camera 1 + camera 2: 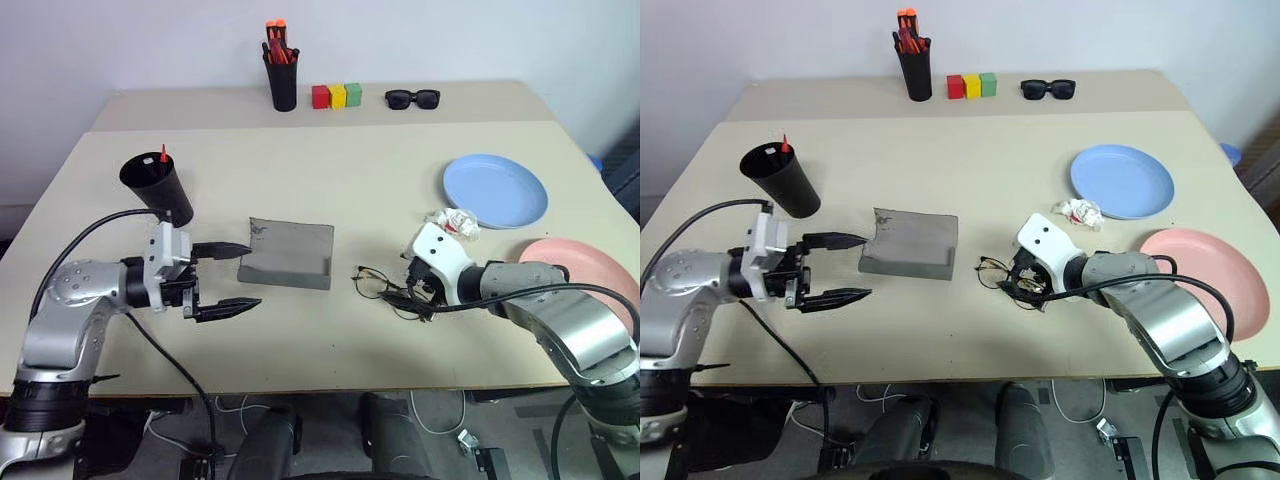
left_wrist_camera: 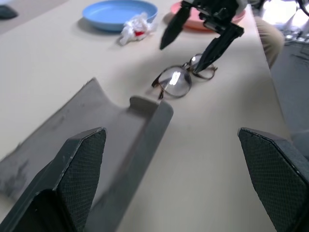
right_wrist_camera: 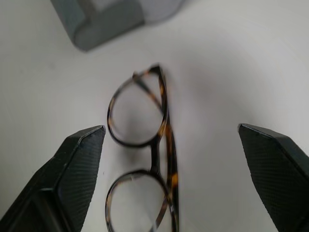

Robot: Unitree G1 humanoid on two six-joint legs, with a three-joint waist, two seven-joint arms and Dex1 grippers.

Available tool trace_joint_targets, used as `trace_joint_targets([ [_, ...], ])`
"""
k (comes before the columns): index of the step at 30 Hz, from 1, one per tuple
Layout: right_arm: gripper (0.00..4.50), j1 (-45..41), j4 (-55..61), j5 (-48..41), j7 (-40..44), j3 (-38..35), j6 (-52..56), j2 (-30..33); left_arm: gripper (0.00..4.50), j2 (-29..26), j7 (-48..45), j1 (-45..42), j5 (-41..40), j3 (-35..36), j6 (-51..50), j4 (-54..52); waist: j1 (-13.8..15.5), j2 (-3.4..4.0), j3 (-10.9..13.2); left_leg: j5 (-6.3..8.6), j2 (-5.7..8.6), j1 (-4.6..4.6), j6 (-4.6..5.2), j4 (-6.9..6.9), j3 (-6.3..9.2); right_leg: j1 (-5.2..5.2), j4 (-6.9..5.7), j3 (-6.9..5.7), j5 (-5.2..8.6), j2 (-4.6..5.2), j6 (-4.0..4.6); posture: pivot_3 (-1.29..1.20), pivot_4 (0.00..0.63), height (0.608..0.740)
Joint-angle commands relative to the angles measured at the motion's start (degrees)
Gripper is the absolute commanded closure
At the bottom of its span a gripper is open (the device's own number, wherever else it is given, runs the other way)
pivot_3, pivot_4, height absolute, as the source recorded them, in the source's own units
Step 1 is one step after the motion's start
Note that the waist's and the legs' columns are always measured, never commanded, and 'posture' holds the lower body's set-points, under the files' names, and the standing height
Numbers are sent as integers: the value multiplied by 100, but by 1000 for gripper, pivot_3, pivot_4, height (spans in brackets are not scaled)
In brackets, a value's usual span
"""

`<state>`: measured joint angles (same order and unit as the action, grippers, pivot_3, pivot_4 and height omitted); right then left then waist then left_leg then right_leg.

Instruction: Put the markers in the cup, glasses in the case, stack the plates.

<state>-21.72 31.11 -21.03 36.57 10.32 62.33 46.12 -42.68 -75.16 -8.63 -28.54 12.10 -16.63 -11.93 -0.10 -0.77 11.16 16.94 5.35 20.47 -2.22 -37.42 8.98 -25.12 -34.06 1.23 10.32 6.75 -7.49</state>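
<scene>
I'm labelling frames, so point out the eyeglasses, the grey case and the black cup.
eyeglasses [image 3: 137,145], right wrist view, on the bridge.
grey case [image 1: 290,252], left eye view, mid flap.
black cup [image 1: 160,190], left eye view, side wall.

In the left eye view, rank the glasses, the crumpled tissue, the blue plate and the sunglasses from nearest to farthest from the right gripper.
1. Glasses: directly at the right gripper, on the table.
2. Crumpled tissue: just behind it, by the plate.
3. Blue plate: farther back, to the right.
4. Sunglasses: at the far table edge.
</scene>
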Motion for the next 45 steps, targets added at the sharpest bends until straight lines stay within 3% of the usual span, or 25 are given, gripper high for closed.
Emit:
trace_joint_targets([
  [1,1856,-133,150,-42,95,28,144,130,0,-177,33,204,-297,334,12,-275,1,0,0,0,-1,0,0,-1,0,0,-1,-1,0,0,0,0,150,740],
  [3,2888,-135,194,-6,142,108,142,184,0,-227,58,335,-320,349,43,-317,-1,0,0,0,-2,-2,0,0,-1,0,-1,0,0,-1,0,0,150,740],
  [13,2888,-181,117,20,203,211,203,257,0,-310,211,474,-504,300,-37,-510,-20,0,0,0,-4,-2,0,1,-3,0,0,-1,0,-4,0,0,150,740],
  [18,4452,-194,-19,63,199,270,168,225,0,-343,267,496,-518,265,-19,-540,-40,0,0,0,-4,-2,0,3,-3,0,0,-1,0,-4,0,0,150,740],
  [26,4452,-270,-15,39,322,235,74,224,0,-377,305,500,-589,220,-125,-543,-44,0,0,0,-5,-3,0,4,-4,0,1,-1,0,-5,0,0,150,740],
  [31,4452,-949,-276,10,485,-62,-124,206,0,-385,432,502,-727,455,-273,-497,-67,1,1,0,-6,-3,0,4,-5,0,1,-1,0,-6,0,0,150,740],
  [34,4452,-1504,-462,-126,407,-229,-161,-184,0,-445,584,604,-938,779,-504,-502,-79,1,1,0,-10,-3,0,12,-7,-7,1,0,0,-10,0,0,150,740],
  [42,4452,-2615,-1297,39,-301,60,-828,-2237,0,-465,875,1012,-1000,1215,-536,-650,-83,2,1,0,-16,1,-2,23,-9,-20,2,2,-2,-15,5,0,150,740],
  [45,4452,-2836,-1550,110,-264,137,-1067,-2495,0,-502,920,1124,-1078,1315,-583,-712,-59,3,2,-1,-15,5,-3,24,-7,-27,1,3,-5,-15,10,0,150,740],
])
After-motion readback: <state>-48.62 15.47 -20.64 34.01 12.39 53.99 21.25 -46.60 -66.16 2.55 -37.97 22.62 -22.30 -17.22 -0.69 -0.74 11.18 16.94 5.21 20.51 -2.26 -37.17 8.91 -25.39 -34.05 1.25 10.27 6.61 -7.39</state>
